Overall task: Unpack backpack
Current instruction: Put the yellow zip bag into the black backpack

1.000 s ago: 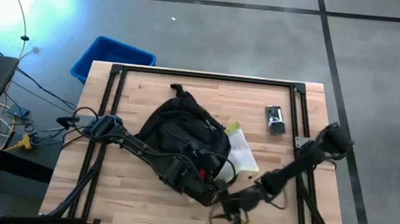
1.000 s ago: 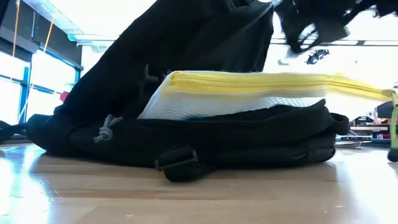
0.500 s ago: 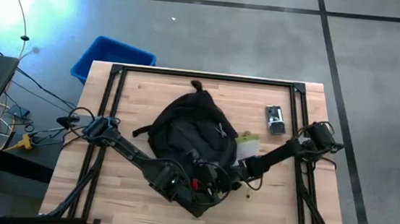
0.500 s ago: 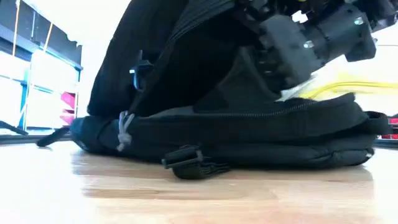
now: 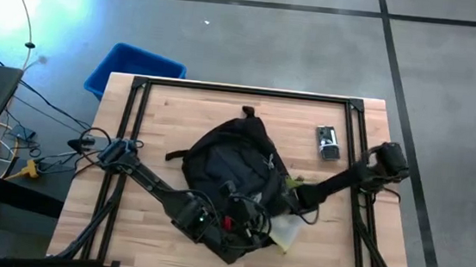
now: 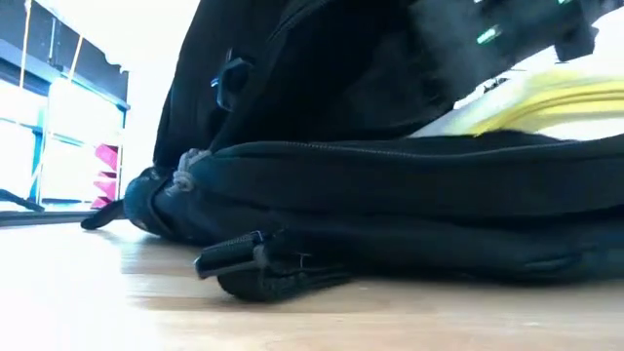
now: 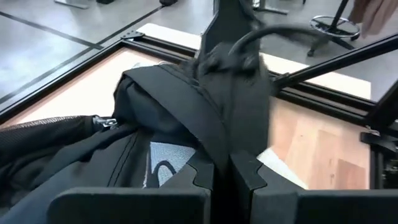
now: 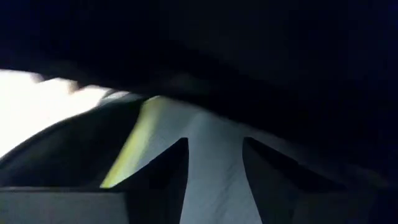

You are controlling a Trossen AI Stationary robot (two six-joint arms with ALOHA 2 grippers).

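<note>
The black backpack (image 5: 234,161) lies on the table's middle, resting on its lower side (image 6: 409,263), with its top loop (image 5: 247,111) toward the far edge. My left gripper (image 5: 242,232) is at its near end, shut on black fabric. My right gripper (image 5: 287,196) reaches in from the right under the raised flap. Its fingers (image 8: 171,165) stand apart over a clear pouch with a yellow edge (image 8: 134,140). The pouch (image 5: 286,233) sticks out of the backpack's near right side onto the table, and the low view shows it above the backpack's lower part (image 6: 546,97). My left gripper pinches a raised fold of the backpack's black fabric (image 7: 214,127) between its two shut fingers, at the pack's near end. The fingers slant down from the near left and lie along the fold. The fold stands up as a ridge while the pack's body stays on the table. My right gripper lies over the pouch's white face (image 8: 211,149), but I cannot tell whether its fingers touch it.
A small dark device (image 5: 328,143) lies on the table's far right. A blue bin (image 5: 136,68) stands on the floor beyond the far left corner. Black frame rails (image 5: 242,89) run along the table's edges. Bare wood shows at the near left (image 5: 139,229).
My right gripper has swung from the near edge toward the backpack and gone in under its flap. The backpack has turned about on the table, its top loop moving toward the right. The pouch's visible end has shifted from the pack's right side to its near right.
</note>
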